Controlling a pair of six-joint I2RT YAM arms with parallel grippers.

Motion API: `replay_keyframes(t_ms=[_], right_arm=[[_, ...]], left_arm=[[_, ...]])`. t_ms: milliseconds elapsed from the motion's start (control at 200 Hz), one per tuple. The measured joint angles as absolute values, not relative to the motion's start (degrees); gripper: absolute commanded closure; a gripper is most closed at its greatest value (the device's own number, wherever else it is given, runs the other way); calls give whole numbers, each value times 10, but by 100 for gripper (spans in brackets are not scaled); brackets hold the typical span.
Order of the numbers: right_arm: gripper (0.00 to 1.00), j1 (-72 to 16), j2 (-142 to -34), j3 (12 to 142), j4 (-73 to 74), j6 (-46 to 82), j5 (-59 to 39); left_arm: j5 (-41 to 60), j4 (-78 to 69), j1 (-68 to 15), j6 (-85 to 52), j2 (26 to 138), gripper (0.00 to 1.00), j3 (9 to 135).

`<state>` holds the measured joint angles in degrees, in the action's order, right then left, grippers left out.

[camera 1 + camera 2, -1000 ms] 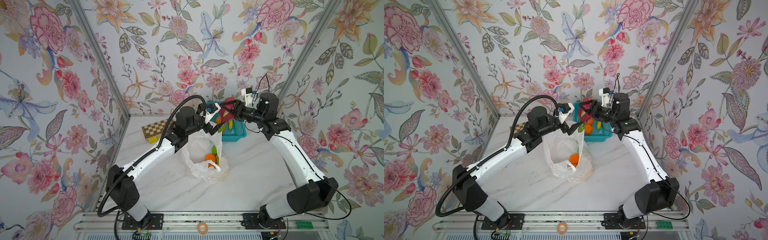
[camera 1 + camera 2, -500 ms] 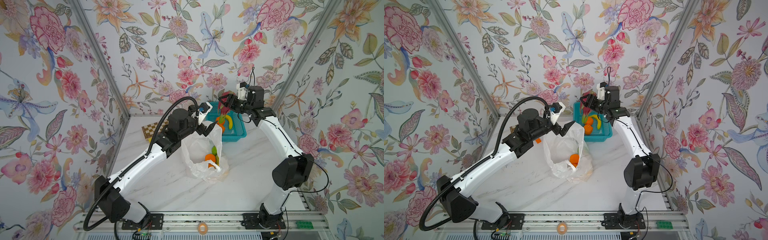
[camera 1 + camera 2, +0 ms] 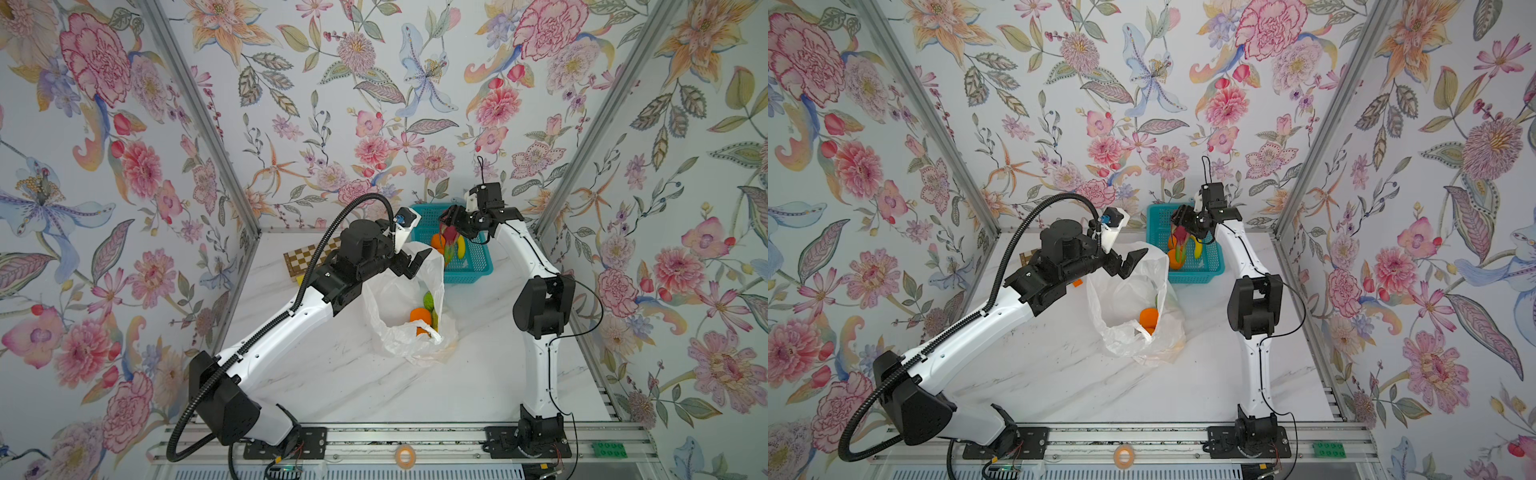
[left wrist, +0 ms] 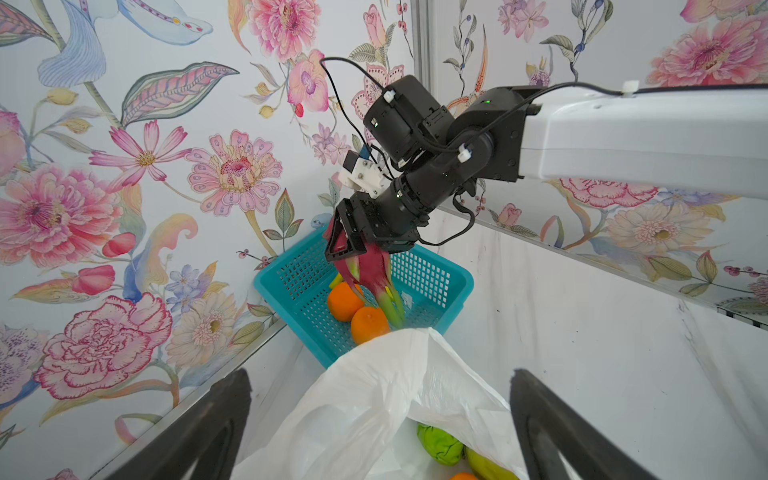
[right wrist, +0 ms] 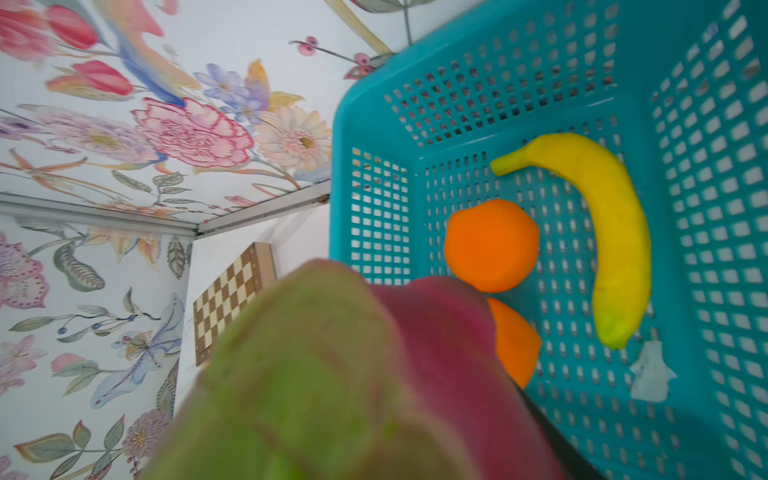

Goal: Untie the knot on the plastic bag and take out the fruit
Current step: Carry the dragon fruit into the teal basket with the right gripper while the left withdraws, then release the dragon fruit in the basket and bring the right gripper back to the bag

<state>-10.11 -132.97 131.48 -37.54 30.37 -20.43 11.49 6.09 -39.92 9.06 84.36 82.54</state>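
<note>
The plastic bag [image 3: 395,320] [image 3: 1121,316] stands open in the middle of the table; no knot shows on it. Fruit lies inside: an orange [image 3: 420,315] and a green fruit [image 4: 440,444]. My left gripper [image 3: 415,266] [image 4: 382,386] hangs open over the bag's far rim, its fingers clear above the plastic. My right gripper [image 3: 449,222] [image 4: 345,241] is shut on the pink-red dragon fruit [image 4: 374,270] [image 5: 374,374], which hangs tips down over the teal basket. Two oranges [image 5: 490,245] lie in the basket under it.
The teal basket [image 3: 469,268] stands at the back, touching the bag, and holds a banana [image 5: 615,232] and a white scrap [image 5: 652,374]. A chessboard [image 3: 305,257] lies at the back left. Patterned walls close in on three sides.
The right arm has folded in and brought the dragon fruit back and lower over the basket. The left gripper stays open at the bag's rim, shifted slightly.
</note>
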Motion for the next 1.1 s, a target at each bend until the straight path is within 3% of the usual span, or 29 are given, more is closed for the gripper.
replay_keyframes(t_ms=[480,806,1101], right_arm=[[52,-63,-1458,1366,-437,286,-180],[1,-61,-1472,1383,-449,279,-187],[1,-47,-1438,1384,-474,269,-186]], left_arm=[[104,130,-399,60,843,1,828],[95,136,-399,50,836,1,828],[86,134,-399,31,821,4,827]])
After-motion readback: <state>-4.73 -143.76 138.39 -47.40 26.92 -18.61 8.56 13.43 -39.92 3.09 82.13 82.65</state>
